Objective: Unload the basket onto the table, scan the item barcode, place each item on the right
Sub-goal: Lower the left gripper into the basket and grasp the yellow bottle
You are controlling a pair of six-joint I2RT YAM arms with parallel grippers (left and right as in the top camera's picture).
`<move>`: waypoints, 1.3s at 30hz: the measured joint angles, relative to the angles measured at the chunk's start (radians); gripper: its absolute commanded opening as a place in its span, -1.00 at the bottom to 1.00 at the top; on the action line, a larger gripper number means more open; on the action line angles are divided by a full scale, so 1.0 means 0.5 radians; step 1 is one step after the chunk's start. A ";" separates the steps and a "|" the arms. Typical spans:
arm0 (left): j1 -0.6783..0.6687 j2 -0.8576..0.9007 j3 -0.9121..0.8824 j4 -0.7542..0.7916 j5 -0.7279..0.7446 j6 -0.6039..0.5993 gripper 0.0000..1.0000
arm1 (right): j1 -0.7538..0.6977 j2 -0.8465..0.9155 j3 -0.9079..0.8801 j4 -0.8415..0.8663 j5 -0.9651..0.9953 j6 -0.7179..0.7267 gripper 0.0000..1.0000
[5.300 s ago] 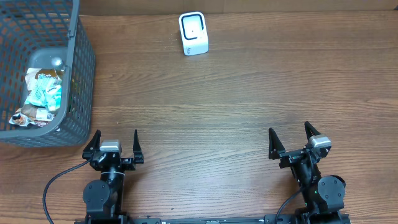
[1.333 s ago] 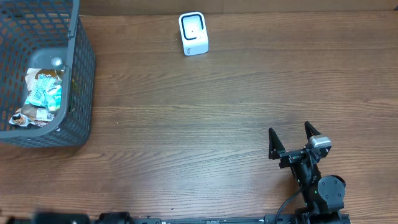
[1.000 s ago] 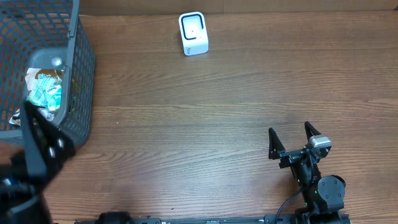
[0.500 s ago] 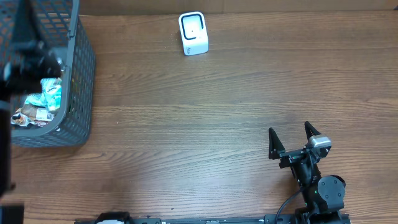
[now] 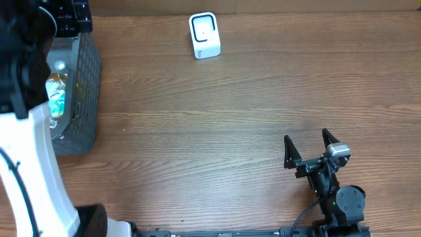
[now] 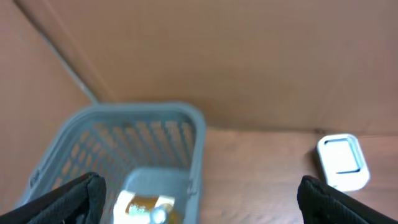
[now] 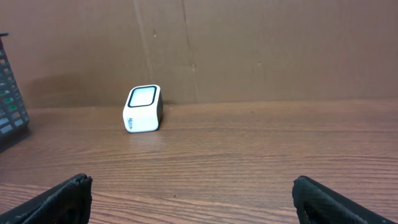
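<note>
When viewed from overhead, shows the left arm (image 5: 29, 151) rising white along the left edge and blocking much of the grey mesh basket (image 5: 90, 72) at upper left. Puts the left tool (image 6: 200, 198) above that basket, fingers spread wide, pinching nothing. Finds the items (image 5: 56, 99) inside the basket, on its floor: a heap of green, white and yellow wrappers, partly hidden by the arm; cannot make out any barcode. From the left wrist, catches one yellow-brown packet (image 6: 146, 204) low in the frame, blurred, beside the basket's right wall. Places the white scanner (image 5: 204, 35) upright at top centre of the brown wooden bench (image 5: 230, 112), well apart from the basket, dark-rimmed window on its face. Sets the right tool (image 5: 306, 142) at lower right, low over the bench, fingers likewise spread, gripping nothing. Gives the right wrist view an open line across the wood to the scanner, with a brown cardboard wall (image 7: 261, 43) behind.
</note>
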 measured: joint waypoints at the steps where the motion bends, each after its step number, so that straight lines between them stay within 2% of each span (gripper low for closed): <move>1: 0.025 0.025 0.000 -0.019 -0.001 0.000 1.00 | 0.000 0.000 0.000 0.000 0.001 -0.001 1.00; 15: 0.592 0.201 0.002 -0.142 0.081 -0.001 0.99 | 0.000 0.000 0.000 0.000 0.000 -0.001 1.00; 22: 0.813 0.417 0.004 -0.221 0.136 -0.002 1.00 | 0.000 0.000 0.000 0.000 0.000 0.000 1.00; 30: 0.843 0.603 0.004 -0.206 0.176 -0.002 0.99 | 0.000 0.000 0.000 0.000 0.000 -0.001 1.00; 32: 0.843 0.606 0.004 -0.203 0.203 0.000 0.87 | 0.000 0.000 0.000 -0.001 0.000 0.000 1.00; 35: 0.843 0.610 0.004 -0.204 0.301 0.077 0.90 | 0.000 0.000 0.000 -0.001 -0.001 0.000 1.00; 39: 0.839 0.664 0.008 -0.239 0.439 0.271 0.85 | 0.000 0.000 0.000 0.000 0.000 -0.001 1.00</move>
